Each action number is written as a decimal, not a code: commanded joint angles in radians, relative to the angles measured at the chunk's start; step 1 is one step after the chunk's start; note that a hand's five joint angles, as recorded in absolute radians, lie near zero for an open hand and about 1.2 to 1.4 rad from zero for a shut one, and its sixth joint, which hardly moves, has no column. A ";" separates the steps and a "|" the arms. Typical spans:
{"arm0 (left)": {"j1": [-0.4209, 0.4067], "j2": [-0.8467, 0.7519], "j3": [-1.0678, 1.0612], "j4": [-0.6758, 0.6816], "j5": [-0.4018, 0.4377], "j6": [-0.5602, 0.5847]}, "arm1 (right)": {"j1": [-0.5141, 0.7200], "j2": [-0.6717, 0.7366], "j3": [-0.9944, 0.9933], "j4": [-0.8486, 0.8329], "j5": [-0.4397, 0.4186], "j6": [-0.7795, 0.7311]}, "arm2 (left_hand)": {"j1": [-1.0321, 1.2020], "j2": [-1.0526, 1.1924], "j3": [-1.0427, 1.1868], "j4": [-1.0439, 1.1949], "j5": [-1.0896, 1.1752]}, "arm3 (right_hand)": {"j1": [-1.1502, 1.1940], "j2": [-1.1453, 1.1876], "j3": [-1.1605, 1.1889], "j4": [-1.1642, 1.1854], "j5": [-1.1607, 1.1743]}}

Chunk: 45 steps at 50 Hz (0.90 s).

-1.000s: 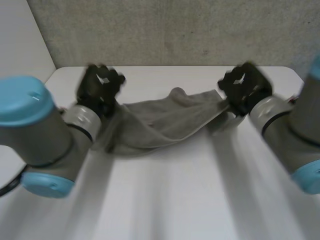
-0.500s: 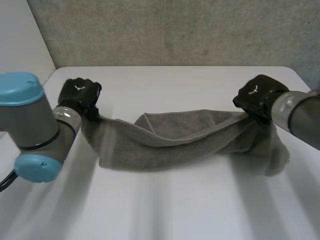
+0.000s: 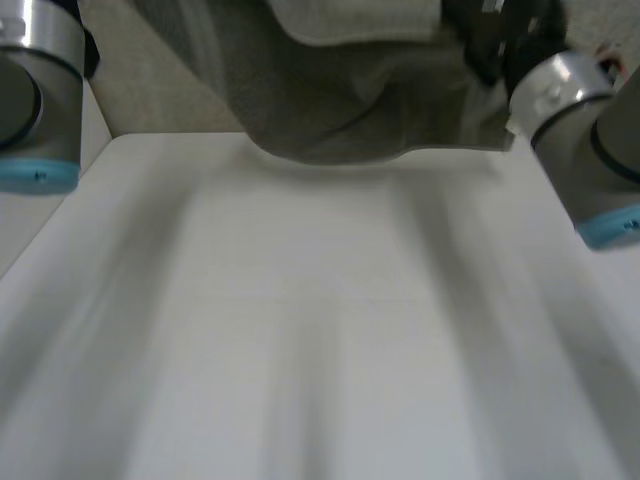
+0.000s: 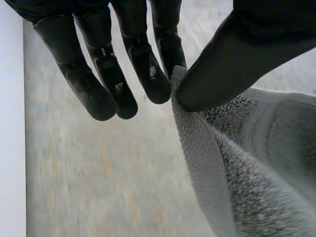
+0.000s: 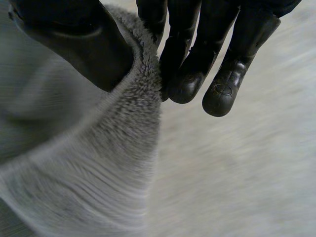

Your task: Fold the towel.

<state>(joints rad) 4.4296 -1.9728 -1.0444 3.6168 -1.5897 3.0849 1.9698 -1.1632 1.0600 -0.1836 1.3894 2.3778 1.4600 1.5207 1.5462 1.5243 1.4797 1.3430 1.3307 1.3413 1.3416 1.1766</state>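
Observation:
The grey towel (image 3: 330, 90) hangs high above the white table (image 3: 320, 330), stretched between both arms and sagging in the middle. In the left wrist view my left hand (image 4: 148, 64) pinches a corner of the towel (image 4: 237, 163) between thumb and a finger. My right hand (image 5: 182, 64) pinches the towel (image 5: 94, 158) at another corner, thumb against fingers. From the head camera, my right hand (image 3: 495, 35) is at the towel's right end, and the left arm (image 3: 35, 90) is raised at the left.
A grey wall (image 3: 170, 100) stands behind the table. The table's left edge (image 3: 60, 215) runs beside a pale side wall.
Both arms have lifted the towel from just above the table to high in the air, and it now hangs spread between them. Both hands keep their hold.

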 commanded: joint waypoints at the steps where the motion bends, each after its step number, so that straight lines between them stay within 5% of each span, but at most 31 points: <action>1: 0.024 -0.020 -0.223 -0.055 0.007 0.017 | -0.002 0.016 0.127 0.305 -0.010 -0.038 | -0.064 -0.124 -0.150 -0.128 -0.258 | 0.053 0.066 0.055 0.055 0.045; 13: 0.105 -0.014 -0.571 -0.064 0.073 0.073 | -0.005 0.109 0.386 0.290 0.002 -0.038 | -0.064 -0.124 -0.150 -0.128 -0.258 | 0.053 0.066 0.055 0.055 0.045; 23: 0.126 0.002 -0.595 -0.060 0.073 0.109 | -0.022 0.148 0.457 0.139 0.060 0.044 | -0.064 -0.124 -0.150 -0.128 -0.258 | -0.160 -0.148 -0.158 -0.159 -0.168; 25: 0.129 0.008 -0.597 -0.060 0.073 0.104 | -0.038 0.143 0.466 0.127 0.085 0.079 | -0.064 -0.124 -0.150 -0.128 -0.258 | -0.411 -0.399 -0.409 -0.410 -0.419; 32: 0.131 0.008 -0.603 -0.060 0.071 0.103 | -0.043 0.132 0.488 0.130 0.106 0.087 | -0.064 -0.124 -0.150 -0.128 -0.258 | -0.700 -0.687 -0.698 -0.698 -0.708; 45: 0.145 0.008 -0.606 -0.058 0.069 0.103 | -0.131 0.062 0.568 0.136 0.134 0.080 | -0.064 -0.124 -0.150 -0.128 -0.258 | -0.677 -0.664 -0.675 -0.675 -0.685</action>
<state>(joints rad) 4.5693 -1.9652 -1.6506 3.5585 -1.5205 3.1874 1.8811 -1.0738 1.5983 -0.0508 1.5204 2.4637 1.4606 1.5207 1.5482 1.5243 1.4892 0.6802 0.6984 0.6903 0.6821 0.4854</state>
